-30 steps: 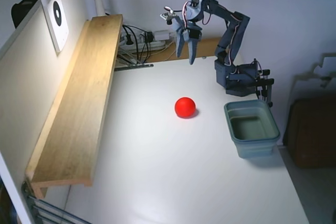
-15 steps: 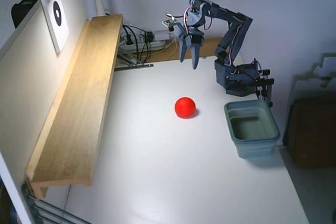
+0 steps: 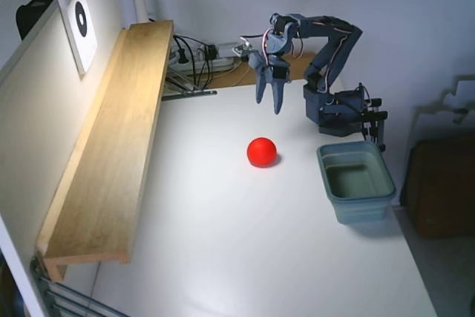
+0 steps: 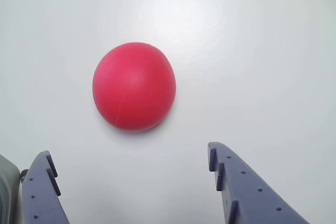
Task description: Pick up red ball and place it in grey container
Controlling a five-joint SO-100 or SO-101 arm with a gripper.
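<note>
The red ball (image 3: 261, 151) rests on the white table near its middle; in the wrist view the red ball (image 4: 134, 86) fills the upper centre. My gripper (image 3: 270, 104) hangs open in the air above and behind the ball, touching nothing. In the wrist view the gripper (image 4: 128, 158) shows as two blue fingers rising from the bottom edge, with the ball beyond their tips. The grey container (image 3: 356, 182) stands empty at the table's right side, to the right of the ball.
A long wooden shelf (image 3: 111, 139) runs along the left wall. Cables and a power strip (image 3: 204, 61) lie at the back. The arm's base (image 3: 334, 109) is clamped just behind the container.
The gripper has come down and slightly right, toward the ball, as the arm stretched forward. The ball and container have not moved.
</note>
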